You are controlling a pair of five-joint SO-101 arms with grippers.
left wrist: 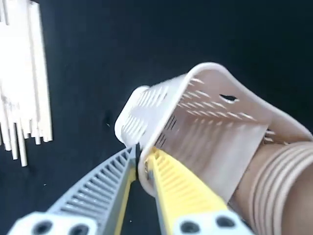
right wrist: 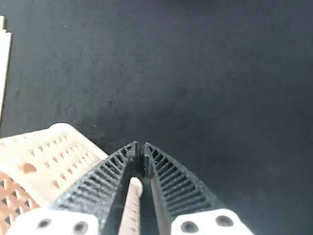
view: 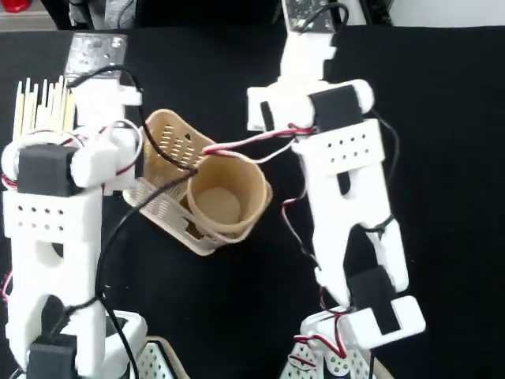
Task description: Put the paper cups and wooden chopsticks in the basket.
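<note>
Left wrist view, L pincer (left wrist: 140,155) clamps basket (left wrist: 210,127), R pincer (right wrist: 142,147) shut

The black table (view: 450,158) filled the scene under even light. Past its far edge, a red object (view: 16,5) sat at eleven o'clock and a pale surface (view: 446,12) at one o'clock.

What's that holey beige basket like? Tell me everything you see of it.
The beige plastic basket has thin walls perforated with small slots and a rounded rim. It hangs tilted above the black table, tan paper cups nested in its mouth. The left gripper pinches its rim, shut.
</note>
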